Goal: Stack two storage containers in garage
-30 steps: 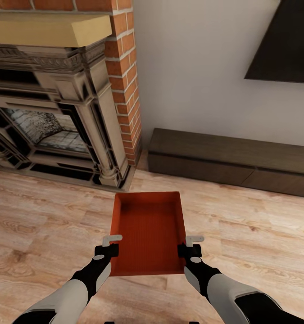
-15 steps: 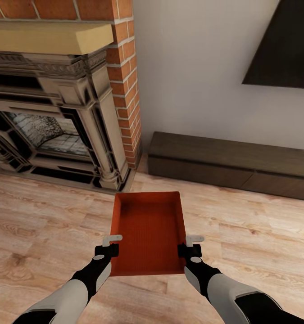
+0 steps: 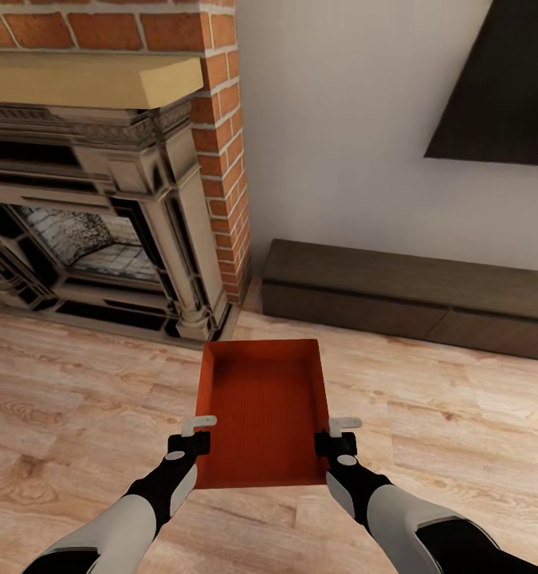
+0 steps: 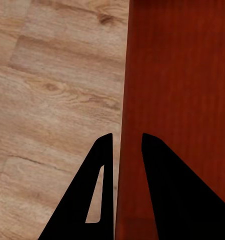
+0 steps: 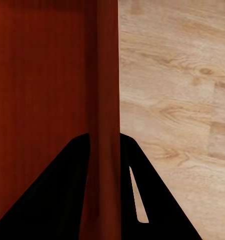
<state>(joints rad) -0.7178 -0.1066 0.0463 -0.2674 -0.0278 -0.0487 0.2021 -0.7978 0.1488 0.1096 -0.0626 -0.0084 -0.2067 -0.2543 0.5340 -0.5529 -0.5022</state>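
From the head camera, the left gripper (image 3: pixel 198 434) and the right gripper (image 3: pixel 335 434) each pinch a long side wall of one storage container (image 3: pixel 261 406), close to the end nearest the robot. Gripping opposite walls keeps the open top level and the load balanced between the arms, which suits a carry. The container hangs above the wood-plank floor (image 3: pixel 77 399) of the living room, well short of the fireplace (image 3: pixel 93 231). To the right of the fireplace a long dark bench (image 3: pixel 412 291) runs along the wall, with a black TV (image 3: pixel 500 88) above it. Floor lies open on both sides of the container and between it and the fireplace, so I judge there is room to turn toward the garage.

In the left wrist camera, the left gripper (image 4: pixel 126 150) has one finger outside the container (image 4: pixel 182 75) wall and one inside, closed on the rim edge; plank floor (image 4: pixel 52 100) lies beyond the outer finger.

In the right wrist camera, the right gripper (image 5: pixel 103 150) straddles the opposite wall of the container (image 5: pixel 42 65) the same way, clamped on it, with bare floor (image 5: pixel 177 90) alongside.
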